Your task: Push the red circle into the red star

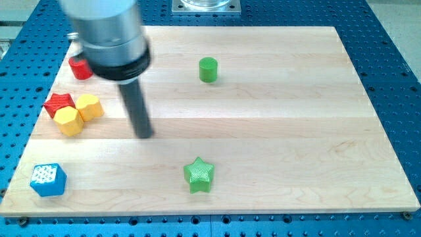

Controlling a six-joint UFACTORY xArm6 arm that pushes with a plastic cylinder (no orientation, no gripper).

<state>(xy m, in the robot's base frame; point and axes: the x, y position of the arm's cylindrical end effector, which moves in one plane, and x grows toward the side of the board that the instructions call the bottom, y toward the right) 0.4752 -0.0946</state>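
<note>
From my remote seat I see the red circle (80, 68) near the tabletop's (276, 125) top-left corner, partly hidden behind the arm's grey housing. The red star (58, 103) lies below it along the left edge, touching a yellow block (68, 121) at its lower side and close against, perhaps touching, a second yellow block (89, 106) on its right. My tip (144, 133) rests on bare wood to the right of that cluster, apart from every block and well below the circle.

There are no fingers on this rig, only a plain rod, so nothing opens, closes or holds; I can only shove.

I judge the circle to be a light, rigid little cylinder that should slide easily on the smooth wood. Its round wall will tend to roll off a push that is off-centre, so I would meet it squarely on its upper side, the face away from the star, and drive it straight down towards the star. The star itself looks just as light and may shift with the yellow blocks on contact.

A green cylinder (208, 69), a green star (198, 175) and a blue block (48, 179) lie clear of that path.
</note>
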